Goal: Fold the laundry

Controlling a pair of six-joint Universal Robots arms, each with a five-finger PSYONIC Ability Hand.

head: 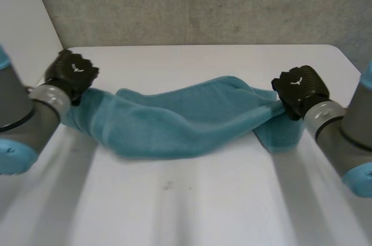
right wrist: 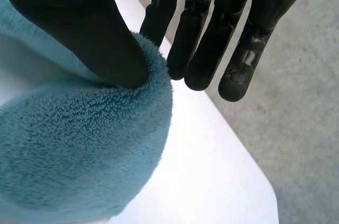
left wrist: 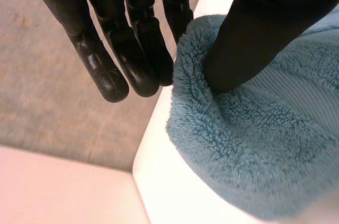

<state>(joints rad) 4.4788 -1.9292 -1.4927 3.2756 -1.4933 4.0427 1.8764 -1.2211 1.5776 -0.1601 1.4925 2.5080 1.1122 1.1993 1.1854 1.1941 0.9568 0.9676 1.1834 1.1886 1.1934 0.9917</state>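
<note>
Premises: a white table [head: 192, 199] set against a grey concrete wall [head: 203, 2].

Item: one teal towel [head: 174, 121], strung lengthwise between the two hands near the far half of the table. Its ends are raised and its middle sags onto the table.

Left hand [head: 71, 74]: at the towel's left end. The straight fingers [left wrist: 108, 75] lie close together behind the edge, and the thumb [left wrist: 249, 38] presses the pile against them in a pinch.

Right hand [head: 299, 89]: at the right end, with the same pinch between fingers [right wrist: 204, 49] and thumb [right wrist: 90, 38].

Assessment: the step in hand appears to be stretching the towel out before a fold. The next move likely calls for both ends to travel together, with the pinches kept firm so the thick pile does not slip.
</note>
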